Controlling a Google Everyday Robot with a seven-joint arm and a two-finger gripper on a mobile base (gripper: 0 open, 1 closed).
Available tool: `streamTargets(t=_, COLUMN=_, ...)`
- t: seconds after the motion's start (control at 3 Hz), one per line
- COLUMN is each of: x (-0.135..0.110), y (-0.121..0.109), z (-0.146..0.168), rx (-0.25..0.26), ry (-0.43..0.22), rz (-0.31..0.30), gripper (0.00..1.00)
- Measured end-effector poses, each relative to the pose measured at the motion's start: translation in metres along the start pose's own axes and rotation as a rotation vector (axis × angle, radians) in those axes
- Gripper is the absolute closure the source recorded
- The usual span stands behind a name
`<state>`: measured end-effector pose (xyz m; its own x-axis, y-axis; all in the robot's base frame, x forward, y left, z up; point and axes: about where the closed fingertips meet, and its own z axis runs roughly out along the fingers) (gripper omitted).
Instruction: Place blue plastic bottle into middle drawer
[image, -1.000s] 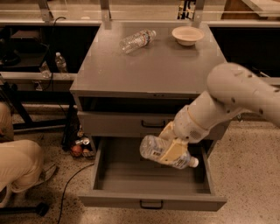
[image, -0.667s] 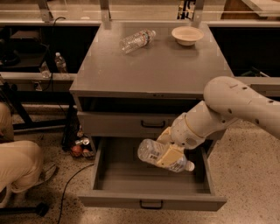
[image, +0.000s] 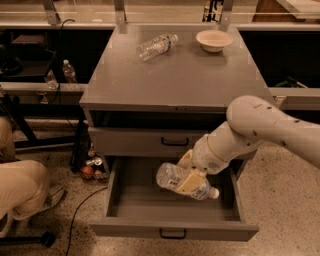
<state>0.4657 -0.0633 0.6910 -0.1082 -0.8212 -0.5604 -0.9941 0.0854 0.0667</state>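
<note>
In the camera view, a stout clear plastic bottle with a white cap is gripped sideways by the two-finger gripper of the white arm, over the tray of the pulled-out wide grey metal drawer.

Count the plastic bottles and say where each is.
3. The blue plastic bottle is in the gripper over the open middle drawer; a clear bottle lies on the cabinet top; a small bottle stands on the side shelf. Others may be hidden there.
</note>
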Motion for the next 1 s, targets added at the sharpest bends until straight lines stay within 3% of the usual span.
streamTargets(t=0.33, x=0.02, y=-0.016, z=0.047, rx=-0.011, ry=-0.025, rz=0.015, gripper=1.0)
streamTargets(t=0.67, x=0.05, y=-0.034, z=0.099, rx=0.043, ry=-0.073, rz=0.024, gripper=1.0)
streamTargets(t=1.0, x=0.065, y=-0.053, z=0.12, rx=0.139, ry=-0.115, rz=0.032, gripper=1.0)
